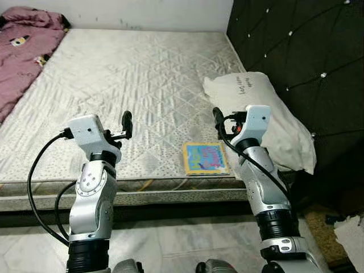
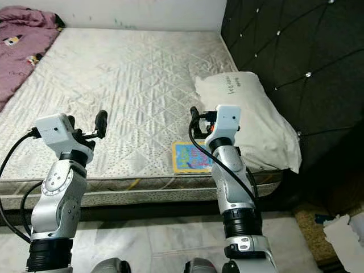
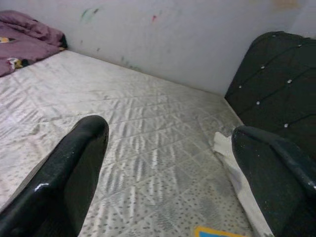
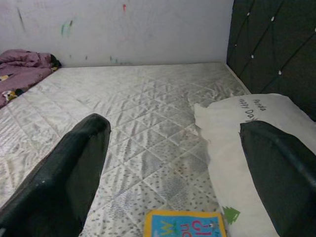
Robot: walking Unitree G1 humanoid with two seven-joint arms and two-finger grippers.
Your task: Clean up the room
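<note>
Grey quilted fabric covers the bare mattress (image 1: 131, 85) we face from its long side, its diamond stitching running up to a pale wall (image 4: 123, 29) marked with small paint smudges. Both our silver arms are raised over the near edge of the bed. Our left pincer (image 1: 126, 126) hovers above the mattress with its two black fingers (image 3: 74, 168) spread wide and nothing between them. Our right pincer (image 1: 217, 120) is also spread and empty, held well above the near right part of the mattress.

Between the two arms, close to the near edge and nearer our right arm, a small colourful book (image 1: 205, 158) lies flat on the mattress, blue with a yellow border and bright lettering. Just beside it to the right, a white pillow (image 1: 267, 114) with dark handwriting on it lies along the right side of the bed, against a black tufted headboard (image 1: 296, 51) studded with shiny buttons. At the far left corner, a crumpled purple blanket (image 1: 23, 51) with small printed figures is bunched on the mattress. On the floor at the lower right, white crumpled paper (image 1: 352, 233) lies beside the bed frame.
</note>
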